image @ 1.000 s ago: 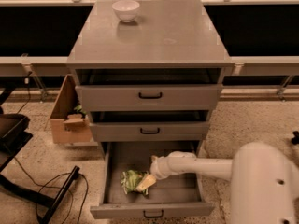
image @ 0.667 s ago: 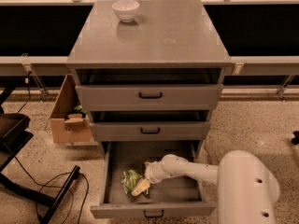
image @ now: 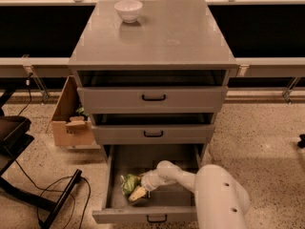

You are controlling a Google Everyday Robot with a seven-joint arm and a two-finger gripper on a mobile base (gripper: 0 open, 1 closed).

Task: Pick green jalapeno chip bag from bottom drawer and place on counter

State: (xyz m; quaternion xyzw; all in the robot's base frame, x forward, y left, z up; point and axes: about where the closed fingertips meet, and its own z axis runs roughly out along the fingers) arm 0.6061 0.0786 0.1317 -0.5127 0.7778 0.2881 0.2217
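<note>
- The drawer is pulled right out, and the bag lies inside it, left of the drawer's middle and toward its front.
- The gripper is down in the drawer too, hard against the bag's right side; the white arm reaches in over the drawer's right front corner.
- Has the gripper closed on the bag? I cannot tell from here, it's all bunched together.
- So the bag sits just left of the gripper, touching it. It's crumpled, and I can't call its long axis.
- Only one arm here, so there's no choice of reach.
- Directly above the drawer's rear half hang the middle drawer and the top drawer. I'd say the lift must come forward before going up.
- High above the drawer is the worktop, with a white bowl at its back left. There looks to be plenty of bare surface for the bag.
- On the floor left of the drawer there's a cardboard box, well clear of the route.
</note>
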